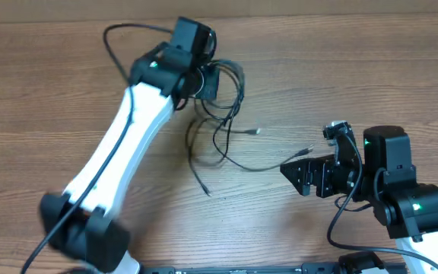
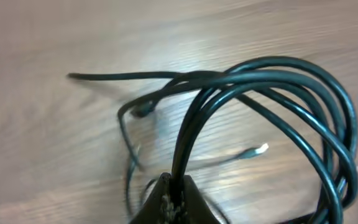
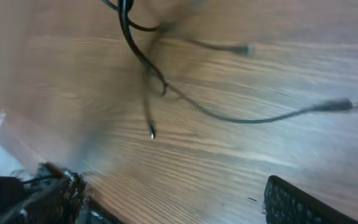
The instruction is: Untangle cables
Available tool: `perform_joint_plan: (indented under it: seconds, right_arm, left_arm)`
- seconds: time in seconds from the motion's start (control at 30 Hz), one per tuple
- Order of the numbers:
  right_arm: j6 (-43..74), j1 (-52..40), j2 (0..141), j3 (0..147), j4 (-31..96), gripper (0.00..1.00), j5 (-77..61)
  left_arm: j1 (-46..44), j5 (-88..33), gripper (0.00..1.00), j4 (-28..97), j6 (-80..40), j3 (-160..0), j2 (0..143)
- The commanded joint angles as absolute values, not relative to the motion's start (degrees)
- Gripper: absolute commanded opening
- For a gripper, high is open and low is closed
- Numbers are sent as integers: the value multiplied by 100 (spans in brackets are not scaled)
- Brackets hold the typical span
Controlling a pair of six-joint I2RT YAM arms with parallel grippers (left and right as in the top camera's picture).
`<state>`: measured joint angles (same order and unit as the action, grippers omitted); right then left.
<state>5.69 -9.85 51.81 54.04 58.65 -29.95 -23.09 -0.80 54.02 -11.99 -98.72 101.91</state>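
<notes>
- Overhead: the white left arm (image 1: pixel 120 144) reaches from the lower left of the frame up to the top centre. There the left gripper (image 1: pixel 210 84) sits on the upper end of the cables (image 1: pixel 226 122). The cables hang from it as a loose black tangle above the wooden table (image 1: pixel 356 61), at the centre of the frame, with strands trailing down and to the right. A silvery plug (image 1: pixel 255 132) hangs on the right of the tangle. The right gripper (image 1: pixel 299 173) is at the lower right with its jaws spread wide and nothing between them, near one plug tip but apart from it.
- Left wrist: at the bottom centre the fingers (image 2: pixel 166 202) are pinched together on several cable strands. The strands rise from them and loop round the right side of the frame.
- Right wrist: the two fingers (image 3: pixel 61 193) stand far apart at the lower corners, with bare table between them. The cables run across the upper half, blurred, their ends pointing right and down.
</notes>
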Motion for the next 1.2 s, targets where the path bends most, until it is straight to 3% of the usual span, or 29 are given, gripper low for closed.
perform_joint_plan:
  seconds: [0.0,0.3,0.53,0.77,1.17]
  right_arm:
    - [397,-991,5151,5463,5546,88,-3922]
    - [445,-991,5151,6414,5415,85,-4272]
    - [443,-991,5151,6416,5433,82,-4274]
    - [438,-991,5151,6414,5463,80,-3822]
    - [-248,-991,5153,6414,5109,79,-3706]
  left_arm:
    - [-2303,-711,4,5481,119,-9918,9419]
    - [-2456,-1282,4,6018,-252,-9918,8949]
    - [-3269,-1341,4,5892,-591,-9918,8949]
    - [-3463,-1437,4,5784,-1142,-9918,8949]
    - [-4088,-1511,4,5826,-530,-9918,8949]
